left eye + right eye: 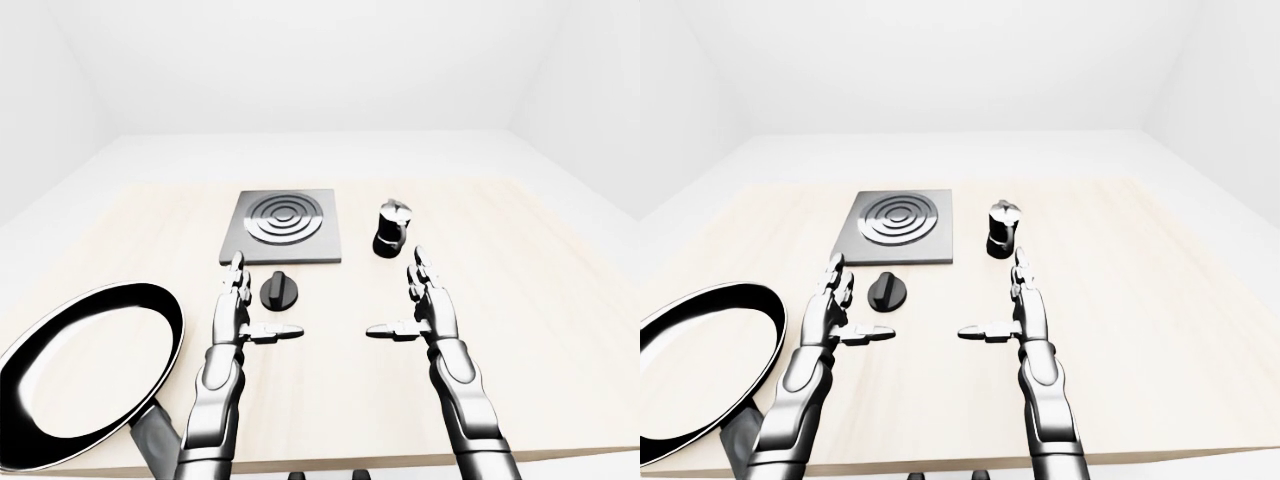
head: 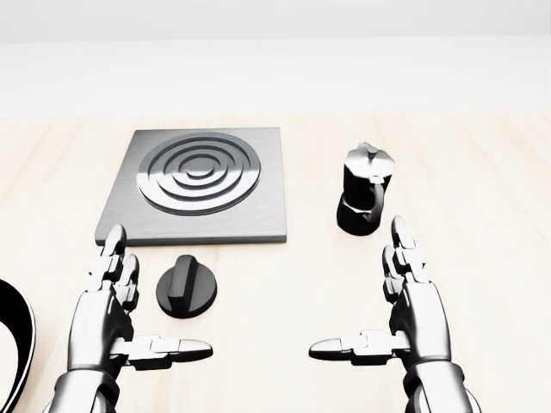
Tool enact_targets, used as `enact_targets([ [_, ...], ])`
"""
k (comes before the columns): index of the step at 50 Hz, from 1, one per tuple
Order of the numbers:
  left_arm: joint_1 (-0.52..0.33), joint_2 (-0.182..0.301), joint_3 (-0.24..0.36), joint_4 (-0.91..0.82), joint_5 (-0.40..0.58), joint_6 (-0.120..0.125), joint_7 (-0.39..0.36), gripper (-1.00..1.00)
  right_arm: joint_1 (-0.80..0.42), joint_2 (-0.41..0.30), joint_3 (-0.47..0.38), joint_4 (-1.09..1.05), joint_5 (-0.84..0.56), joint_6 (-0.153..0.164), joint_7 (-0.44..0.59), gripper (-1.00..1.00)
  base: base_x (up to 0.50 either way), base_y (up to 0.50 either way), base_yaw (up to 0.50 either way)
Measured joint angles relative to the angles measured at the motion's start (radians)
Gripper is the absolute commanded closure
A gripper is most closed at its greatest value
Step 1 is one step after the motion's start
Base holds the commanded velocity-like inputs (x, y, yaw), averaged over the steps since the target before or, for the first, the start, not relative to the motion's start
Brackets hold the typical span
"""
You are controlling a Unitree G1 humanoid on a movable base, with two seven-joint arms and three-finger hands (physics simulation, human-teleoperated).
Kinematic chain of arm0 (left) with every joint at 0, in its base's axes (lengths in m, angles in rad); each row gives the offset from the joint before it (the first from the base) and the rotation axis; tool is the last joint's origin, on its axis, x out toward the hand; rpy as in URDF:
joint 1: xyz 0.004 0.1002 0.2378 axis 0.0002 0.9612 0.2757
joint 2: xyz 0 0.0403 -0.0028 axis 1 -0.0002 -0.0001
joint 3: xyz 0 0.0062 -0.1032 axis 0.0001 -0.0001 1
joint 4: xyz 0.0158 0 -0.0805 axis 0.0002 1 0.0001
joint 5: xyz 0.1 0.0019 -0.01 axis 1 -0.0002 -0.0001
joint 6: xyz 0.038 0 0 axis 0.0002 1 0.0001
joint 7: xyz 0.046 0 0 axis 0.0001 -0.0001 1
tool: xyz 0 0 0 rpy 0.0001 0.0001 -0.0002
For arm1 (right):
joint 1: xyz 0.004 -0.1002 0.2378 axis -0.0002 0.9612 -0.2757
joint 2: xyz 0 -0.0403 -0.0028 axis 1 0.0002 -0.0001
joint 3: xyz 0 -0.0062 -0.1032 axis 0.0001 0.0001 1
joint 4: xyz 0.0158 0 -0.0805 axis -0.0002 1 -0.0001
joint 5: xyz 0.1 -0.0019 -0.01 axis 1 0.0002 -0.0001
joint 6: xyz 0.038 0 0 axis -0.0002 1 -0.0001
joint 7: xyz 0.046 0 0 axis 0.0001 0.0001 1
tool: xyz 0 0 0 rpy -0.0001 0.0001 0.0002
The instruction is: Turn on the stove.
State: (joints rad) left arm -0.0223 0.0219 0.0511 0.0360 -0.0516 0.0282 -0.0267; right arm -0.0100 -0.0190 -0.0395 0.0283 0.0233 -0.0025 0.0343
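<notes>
1. Frying pan (image 1: 90, 375): white inside, black rim, at the left-eye view's bottom left on the wooden counter (image 1: 560, 330). Its handle runs off the near edge, beside the left forearm.
2. Left hand (image 2: 110, 314): hovers low over the counter, fingers (image 2: 112, 258) straight and close together, thumb out sideways toward the right hand. Holds nothing.
3. Stove knob (image 2: 187, 287): round, black, with a raised bar grip, flat on the counter just right of the left hand, not touched. In the head view it sits just below the stove's bottom edge.
4. Stove (image 2: 201, 185): grey square plate with concentric rings, upper-middle of the head view, above the left hand and knob.
5. Moka pot (image 2: 365, 200): black with a silver lid, upright, right of the stove and apart from it, just above the right hand's fingertips.
6. Right hand (image 2: 413, 318): mirrors the left, fingers extended and close together, thumb pointing left, empty. The two thumb tips face each other across a gap of bare counter.
</notes>
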Motion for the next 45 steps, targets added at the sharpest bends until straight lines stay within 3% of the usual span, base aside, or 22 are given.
enact_targets([
  [5,0.000,0.000,0.000,0.003,0.000,-0.001,0.000,-1.00,0.001,0.000,0.000,0.002,0.000,-0.002,0.001,-1.00,0.37,0.00,0.00],
  [22,-0.003,0.002,0.002,0.014,0.002,0.003,-0.001,-1.00,0.004,0.001,0.003,0.003,-0.001,-0.006,0.003,-1.00,0.00,0.00,0.00],
  [45,-0.067,0.015,0.007,0.114,0.018,0.058,0.001,-1.00,0.005,0.001,0.002,0.000,0.001,0.000,0.005,-1.00,0.00,0.00,0.00],
])
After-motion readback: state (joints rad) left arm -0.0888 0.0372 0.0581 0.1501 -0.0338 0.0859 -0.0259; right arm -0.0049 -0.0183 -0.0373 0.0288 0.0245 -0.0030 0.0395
